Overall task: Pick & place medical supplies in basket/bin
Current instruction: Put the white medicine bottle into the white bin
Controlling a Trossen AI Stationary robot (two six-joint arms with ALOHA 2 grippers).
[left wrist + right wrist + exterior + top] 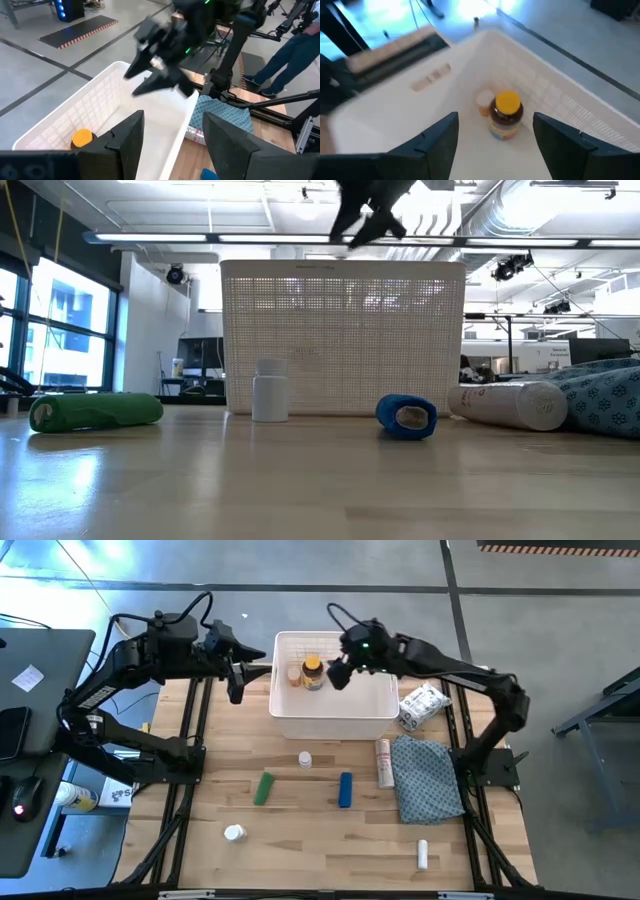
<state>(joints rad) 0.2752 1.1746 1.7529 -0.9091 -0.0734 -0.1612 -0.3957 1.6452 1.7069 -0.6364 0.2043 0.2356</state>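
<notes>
Bin [335, 725] holds amber bottle [506, 118], below open right end effector [495, 145].

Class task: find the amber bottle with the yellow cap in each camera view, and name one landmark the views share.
High view: amber bottle upright inside the white bin.
Low view: not visible.
Left wrist view: only its yellow cap and part of its dark shoulder show.
Right wrist view: centre, between the right gripper fingers.
Shared landmark: the white bin.

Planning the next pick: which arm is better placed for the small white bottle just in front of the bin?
Probably the right. Its open gripper hangs empty over the bin, nearer the bottle. The left gripper, also open, sits outside the bin's left wall.
</notes>
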